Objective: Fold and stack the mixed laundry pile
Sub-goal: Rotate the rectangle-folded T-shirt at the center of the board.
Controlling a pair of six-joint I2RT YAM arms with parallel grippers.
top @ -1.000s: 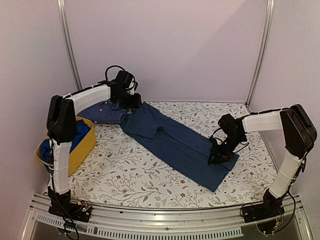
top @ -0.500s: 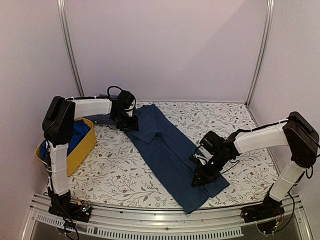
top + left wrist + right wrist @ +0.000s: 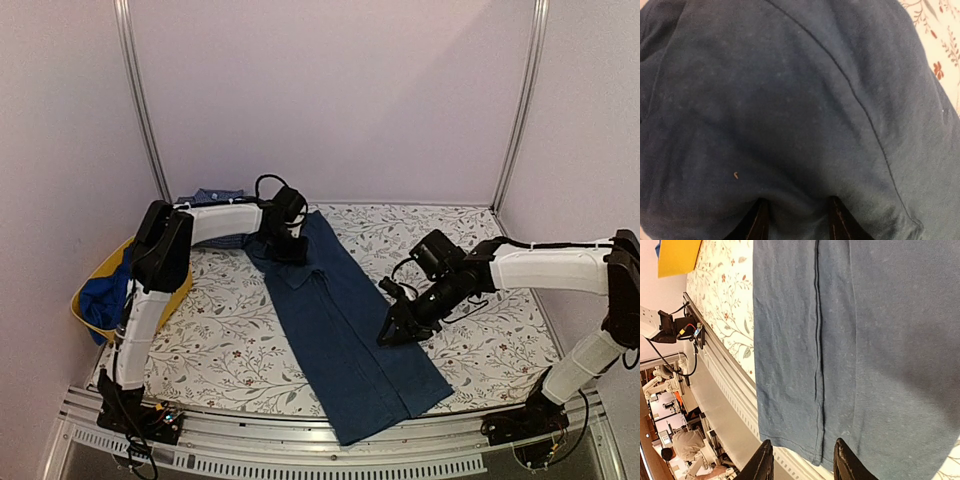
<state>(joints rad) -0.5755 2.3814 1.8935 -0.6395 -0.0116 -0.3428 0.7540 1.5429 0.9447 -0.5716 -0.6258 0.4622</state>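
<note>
pants (image 3: 345, 330) right of tub (image 3: 180, 288)

A: Where is the table (image 3: 225, 345) open?
B: Near left, between the yellow tub (image 3: 180, 285) and the trousers (image 3: 340, 330), and in the far right corner.
A: What blocks?
B: The left arm (image 3: 225, 218) spans the far left beside the checked shirt (image 3: 215, 197); the right arm (image 3: 550, 265) reaches low across the right half
</note>
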